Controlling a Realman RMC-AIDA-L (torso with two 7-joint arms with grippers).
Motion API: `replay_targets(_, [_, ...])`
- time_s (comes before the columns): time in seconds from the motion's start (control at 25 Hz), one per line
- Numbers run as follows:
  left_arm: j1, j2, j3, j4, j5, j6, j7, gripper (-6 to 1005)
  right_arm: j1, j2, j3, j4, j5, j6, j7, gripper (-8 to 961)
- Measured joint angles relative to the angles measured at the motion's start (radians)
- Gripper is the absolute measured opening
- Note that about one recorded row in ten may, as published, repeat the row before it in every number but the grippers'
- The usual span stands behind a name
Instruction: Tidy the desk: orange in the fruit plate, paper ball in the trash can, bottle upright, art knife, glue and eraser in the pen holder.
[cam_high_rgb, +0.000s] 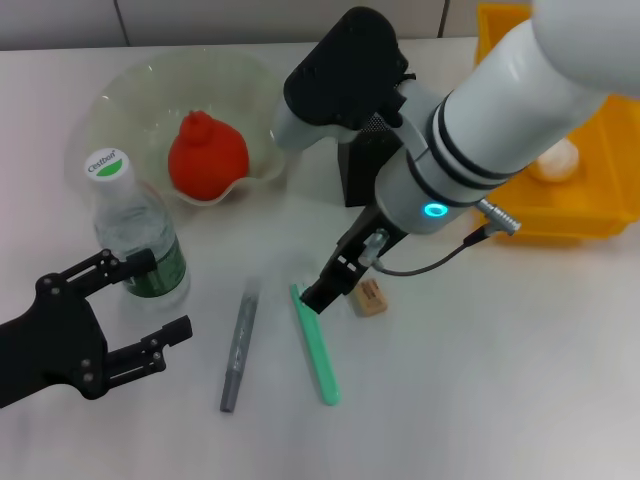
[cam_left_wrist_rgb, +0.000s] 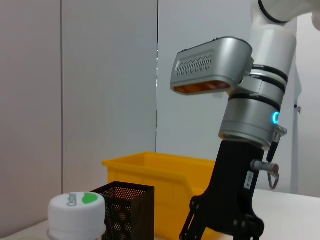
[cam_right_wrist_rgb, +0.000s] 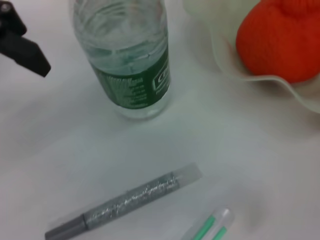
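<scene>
Small tan rectangular eraser (cam_high_rgb: 370, 297) with darker printed face, flat on white counter (cam_high_rgb: 480, 380), right claw (cam_high_rgb: 328, 290) just beside it, grip unclear, left claw (cam_high_rgb: 150, 310) spread open beside upright clear bottle (cam_high_rgb: 138, 238)

You get bright, even overhead light with soft, faint shadows on the white worktop (cam_high_rgb: 520, 400). The right wrist view looks soft, and the orange (cam_right_wrist_rgb: 280, 37) there is blurred.

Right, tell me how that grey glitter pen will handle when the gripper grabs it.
The grey glitter pen looks rigid and light. Its round, slim body lies flat on the table, so it may roll or slip from a loose pinch.
</scene>
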Motion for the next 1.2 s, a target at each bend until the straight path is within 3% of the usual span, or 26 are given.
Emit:
replay_targets(0.56, [-0.005,0.000,0.005,-0.011,0.003,-0.005,0.001,786,0.007,0.000,-0.142,0.073,0.026,0.168,0.008,833])
replay_targets(1.2, [-0.006,0.000,0.005,-0.012,0.003,-0.003,-0.004,787,0.019,-0.001,-0.177,0.125,0.055,0.206,0.006,815])
